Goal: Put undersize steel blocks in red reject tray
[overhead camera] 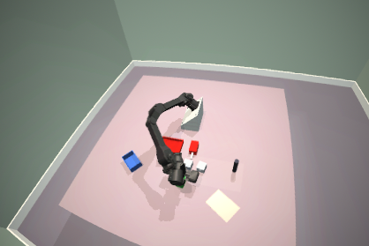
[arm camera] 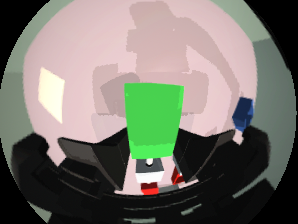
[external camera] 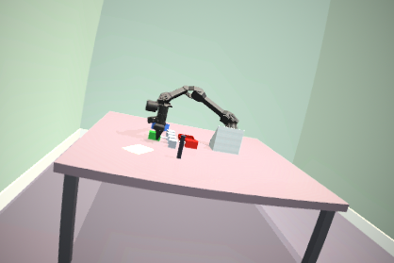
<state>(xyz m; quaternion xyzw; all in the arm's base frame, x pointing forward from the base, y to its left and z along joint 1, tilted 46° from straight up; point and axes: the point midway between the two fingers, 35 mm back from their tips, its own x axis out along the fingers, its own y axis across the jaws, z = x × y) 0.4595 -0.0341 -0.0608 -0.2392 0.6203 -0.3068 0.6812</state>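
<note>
Top view: red tray (overhead camera: 172, 145) on bench (overhead camera: 261, 132) (external camera: 198, 174) beside red block (overhead camera: 193, 147) (external camera: 191, 143); contents unclear. Blue bin (overhead camera: 131, 161) (external camera: 165, 129) (arm camera: 243, 115) well apart, contents unclear. Tool (overhead camera: 182, 182) (external camera: 158, 138) (arm camera: 149, 125) part open, clamped on green gauge (overhead camera: 181, 185) (external camera: 154, 135) (arm camera: 154, 120). In wrist view, pale block (arm camera: 150, 172) near gauge's lower end, between tool's fingers and red thing (arm camera: 149, 188).

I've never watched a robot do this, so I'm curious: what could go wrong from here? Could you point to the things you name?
The pincer (overhead camera: 182, 182) (external camera: 157, 138) (arm camera: 149, 125) grips the green gauge (overhead camera: 181, 185) (external camera: 153, 135) (arm camera: 154, 120) right beside the pale blocks (overhead camera: 201, 167) (external camera: 172, 142) (arm camera: 150, 175), so a sideways swing might knock one. The hole seen from the wrist looks small, so a slightly crooked approach could jam and make a good block seem undersize.
</note>
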